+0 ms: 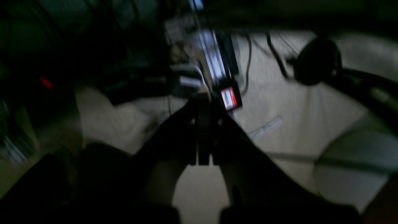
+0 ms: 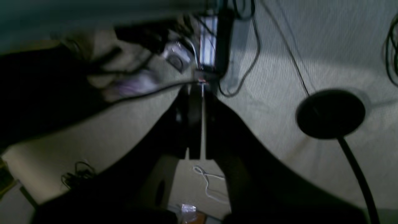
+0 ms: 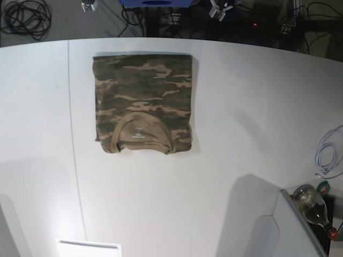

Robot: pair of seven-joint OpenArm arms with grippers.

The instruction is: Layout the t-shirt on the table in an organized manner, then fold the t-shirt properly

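The camouflage t-shirt [image 3: 143, 101] lies folded into a neat rectangle on the white table [image 3: 241, 134], left of centre toward the far edge. Its tan collar [image 3: 142, 131] faces up on the near side. Neither arm shows in the base view. In the left wrist view my left gripper [image 1: 202, 102] is shut with nothing in it, dark against a floor with cables. The right wrist view shows my right gripper [image 2: 196, 90] shut too and holding nothing, over pale floor. Both wrist views are blurred, and neither shows the t-shirt.
A white cable [image 3: 327, 155] lies at the table's right edge, with a bottle [image 3: 313, 206] just below it. A dark seam line [image 3: 72, 134] runs down the table's left part. A round black stand base [image 2: 331, 113] and loose cords sit on the floor.
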